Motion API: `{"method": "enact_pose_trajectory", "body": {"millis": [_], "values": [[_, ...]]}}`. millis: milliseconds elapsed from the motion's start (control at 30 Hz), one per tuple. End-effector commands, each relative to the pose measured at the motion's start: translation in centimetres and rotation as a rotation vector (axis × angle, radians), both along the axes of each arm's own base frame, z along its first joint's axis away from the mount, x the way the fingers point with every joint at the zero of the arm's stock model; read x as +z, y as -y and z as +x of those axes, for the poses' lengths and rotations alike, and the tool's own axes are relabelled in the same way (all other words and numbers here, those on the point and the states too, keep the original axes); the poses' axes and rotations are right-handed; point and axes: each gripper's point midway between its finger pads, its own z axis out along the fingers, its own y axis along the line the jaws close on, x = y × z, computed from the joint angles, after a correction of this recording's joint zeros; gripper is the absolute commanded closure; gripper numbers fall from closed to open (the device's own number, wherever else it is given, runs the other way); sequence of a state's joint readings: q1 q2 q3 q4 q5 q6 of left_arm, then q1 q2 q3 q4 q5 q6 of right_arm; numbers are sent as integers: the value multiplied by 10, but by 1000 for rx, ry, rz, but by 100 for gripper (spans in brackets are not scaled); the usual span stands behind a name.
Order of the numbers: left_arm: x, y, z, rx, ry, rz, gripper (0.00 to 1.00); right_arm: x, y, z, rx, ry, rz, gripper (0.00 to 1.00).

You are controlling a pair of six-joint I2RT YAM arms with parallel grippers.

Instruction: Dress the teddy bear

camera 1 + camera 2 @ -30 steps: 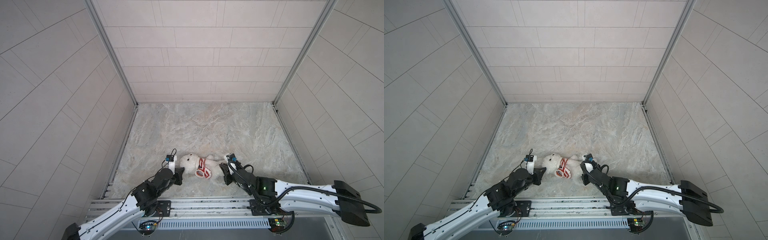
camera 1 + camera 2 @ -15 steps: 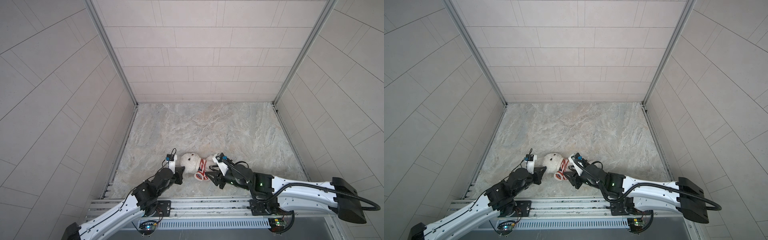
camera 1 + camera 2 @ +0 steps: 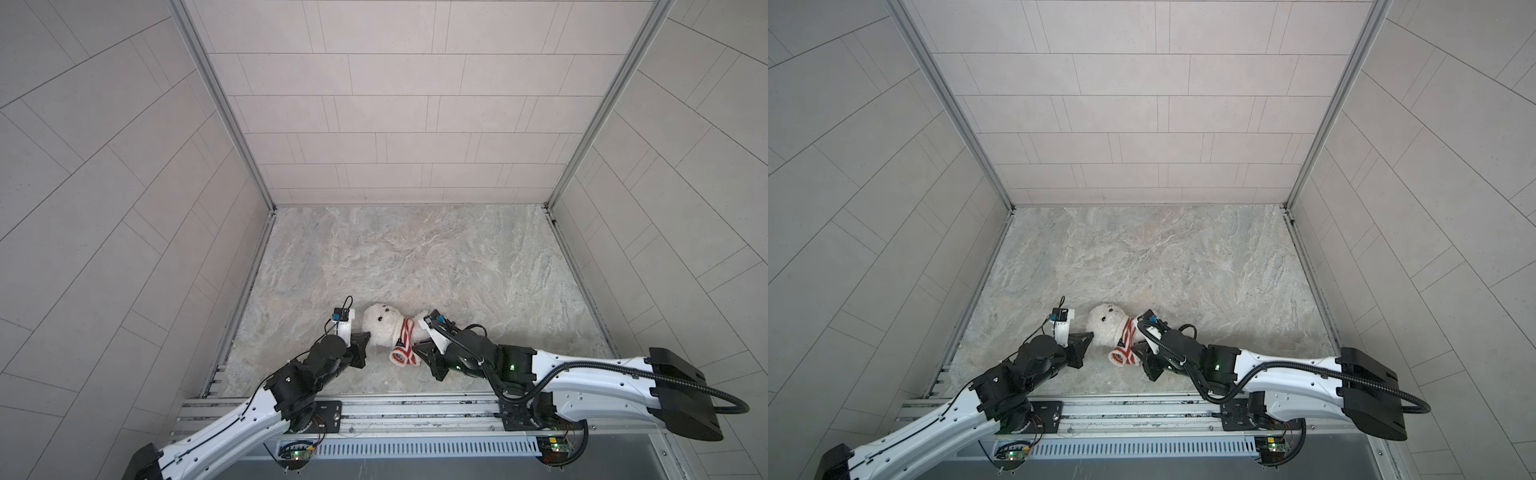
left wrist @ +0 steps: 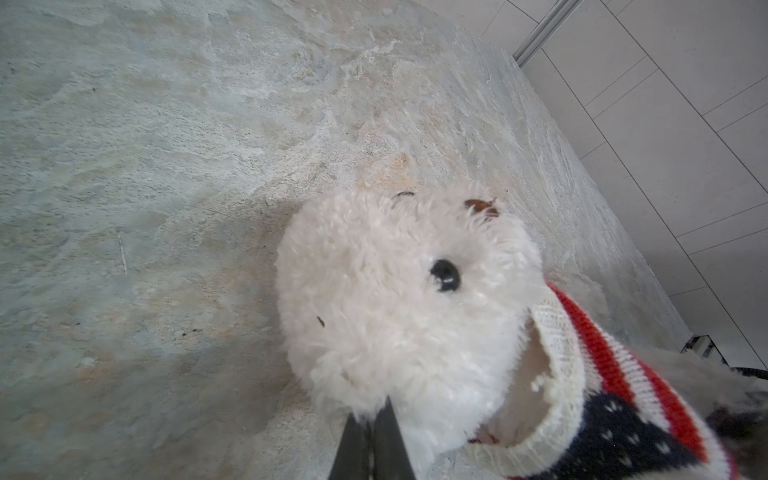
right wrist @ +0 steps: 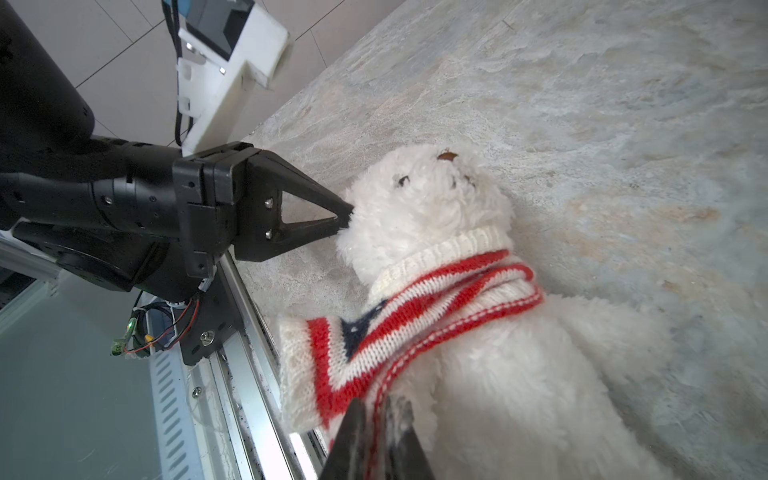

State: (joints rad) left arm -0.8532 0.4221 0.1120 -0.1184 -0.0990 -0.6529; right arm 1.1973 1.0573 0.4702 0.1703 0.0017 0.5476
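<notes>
I am seeing the teddy bear (image 5: 415, 208) showing fluffy white, with black bead eyes and a brown nose, at the tip of the black left pincer (image 5: 347, 216). The sweater (image 5: 415, 316) at my black right pincer (image 5: 378, 405) is showing red-and-white stripes, a navy patch dotted white and a cream collar. The tabletop (image 3: 415, 257) beyond both pincers is showing mottled grey-beige.

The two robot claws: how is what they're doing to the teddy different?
The left gripper pinches fluff on the head of the teddy bear, while the right gripper pinches the lower edge of the striped sweater. The left gripper reaches in from the head end; the right gripper comes in from the body end. Both are black, pointed and shut.
</notes>
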Motion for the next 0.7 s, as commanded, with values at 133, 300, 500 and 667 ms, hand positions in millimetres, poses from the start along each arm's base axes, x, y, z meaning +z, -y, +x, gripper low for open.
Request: {"method": "enact_pose_trajectory", "body": {"millis": [133, 300, 500, 667], "values": [[14, 3, 4, -4, 38, -16, 100, -10, -3, -2, 6, -27, -30, 67], [14, 3, 4, -2, 40, -16, 100, -18, -9, -2, 18, -43, -48, 67], [13, 2, 4, -2, 38, -14, 100, -33, 3, 0, -19, -53, -113, 88], [10, -2, 5, 21, 33, -1, 100, -44, 29, 5, -115, -58, -143, 100]]}}
